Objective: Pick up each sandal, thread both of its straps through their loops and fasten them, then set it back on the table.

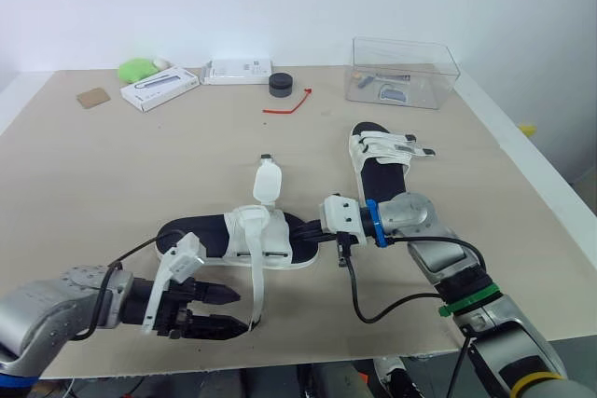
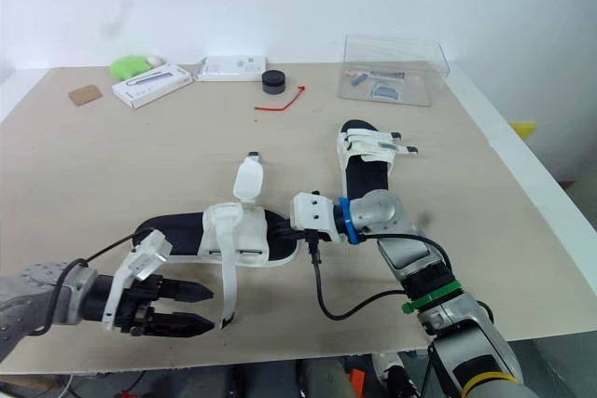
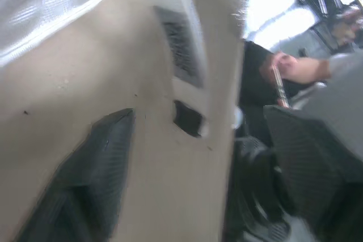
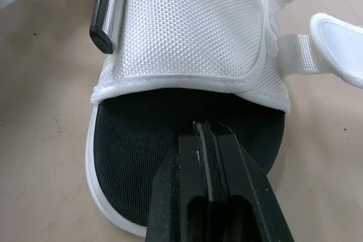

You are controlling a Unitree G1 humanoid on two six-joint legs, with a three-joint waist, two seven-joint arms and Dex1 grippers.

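Observation:
The near sandal (image 1: 201, 233), black sole with white straps, lies on the table. One strap (image 1: 268, 182) is flipped up toward the far side. The other strap (image 1: 256, 277) hangs toward the table's front edge, and its dark tip (image 3: 187, 118) lies on the table just past the tips of my left fingers. My left gripper (image 1: 241, 312) is open at that tip. My right gripper (image 1: 306, 230) is shut, with its fingers (image 4: 207, 157) over the black footbed (image 4: 142, 123) at one end of this sandal. A second sandal (image 1: 378, 160) lies beyond my right arm, white straps across it.
At the back stand a clear plastic box (image 1: 403, 72), a black round object (image 1: 281, 84), a red tie (image 1: 287, 104), two white boxes (image 1: 159, 88), a green object (image 1: 138, 68) and a brown coaster (image 1: 92, 97). A person's hand (image 3: 295, 69) shows past the front edge.

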